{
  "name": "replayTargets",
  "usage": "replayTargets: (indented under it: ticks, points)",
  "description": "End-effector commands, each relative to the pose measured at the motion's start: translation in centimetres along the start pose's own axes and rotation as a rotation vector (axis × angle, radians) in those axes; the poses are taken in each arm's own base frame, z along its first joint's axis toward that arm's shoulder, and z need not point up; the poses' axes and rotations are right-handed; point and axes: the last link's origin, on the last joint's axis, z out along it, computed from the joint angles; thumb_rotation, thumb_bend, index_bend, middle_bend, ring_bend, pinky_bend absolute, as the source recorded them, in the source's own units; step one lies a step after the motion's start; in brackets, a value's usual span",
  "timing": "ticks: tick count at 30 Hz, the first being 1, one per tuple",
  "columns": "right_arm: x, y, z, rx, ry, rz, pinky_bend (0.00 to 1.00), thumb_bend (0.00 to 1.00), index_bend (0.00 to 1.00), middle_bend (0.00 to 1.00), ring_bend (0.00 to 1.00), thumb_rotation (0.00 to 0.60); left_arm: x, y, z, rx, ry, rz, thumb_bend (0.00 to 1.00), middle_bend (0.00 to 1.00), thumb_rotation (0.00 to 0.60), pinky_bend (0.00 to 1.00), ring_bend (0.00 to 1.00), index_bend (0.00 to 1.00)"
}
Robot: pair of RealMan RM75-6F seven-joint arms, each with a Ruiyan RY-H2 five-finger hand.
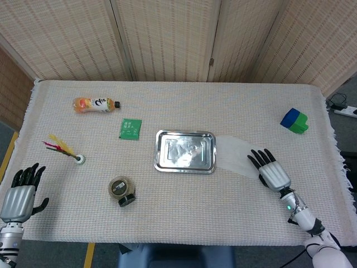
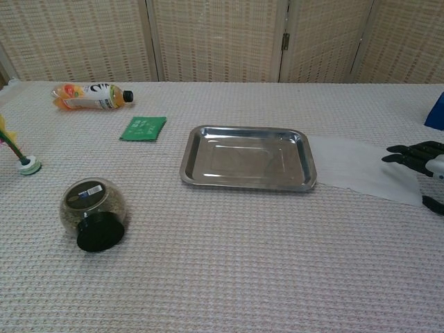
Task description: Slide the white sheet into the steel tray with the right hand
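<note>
With our right hand [image 1: 270,172] spread and empty over the white sheet [image 1: 237,157], we risk crumpling it against the steel tray [image 1: 185,151] rim.

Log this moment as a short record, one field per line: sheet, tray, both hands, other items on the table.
white sheet: flat on the cloth, touching the tray's right edge, not in it
steel tray: mid-table, empty
right hand: fingers spread, tips over the sheet's right end
left hand: open, at the near left corner, holding nothing
other items: orange bottle lying on its side, green packet, shuttlecock, jar, blue-green block
</note>
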Motion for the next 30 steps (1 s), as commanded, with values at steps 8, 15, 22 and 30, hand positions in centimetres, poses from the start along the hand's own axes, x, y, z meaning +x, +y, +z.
replayTargets:
  ticks: [8, 15, 22, 30]
  points:
    - [0.2, -1.3, 1.1, 0.013, 0.031, 0.027, 0.0, 0.45, 0.16, 0.0, 0.0, 0.6, 0.1, 0.0, 0.0, -0.002, 0.004, -0.005, 0.36, 0.0, 0.6, 0.0, 0.0, 0.0]
    - [0.1, -2.3, 1.8, 0.028, 0.037, 0.031, 0.0, 0.45, 0.36, 0.0, 0.0, 0.6, 0.2, 0.1, -0.1, -0.005, 0.009, -0.006, 0.36, 0.0, 0.6, 0.0, 0.0, 0.0]
    - [0.5, -2.8, 1.9, 0.026, 0.08, 0.054, 0.0, 0.45, 0.48, 0.05, 0.0, 0.6, 0.2, 0.0, -0.2, -0.007, 0.013, -0.007, 0.36, 0.0, 0.6, 0.0, 0.0, 0.0]
    - [1.5, -2.9, 1.8, 0.011, 0.169, 0.11, 0.0, 0.45, 0.64, 0.18, 0.03, 0.6, 0.4, 0.1, -0.3, -0.013, 0.021, -0.009, 0.36, 0.0, 0.6, 0.0, 0.0, 0.0]
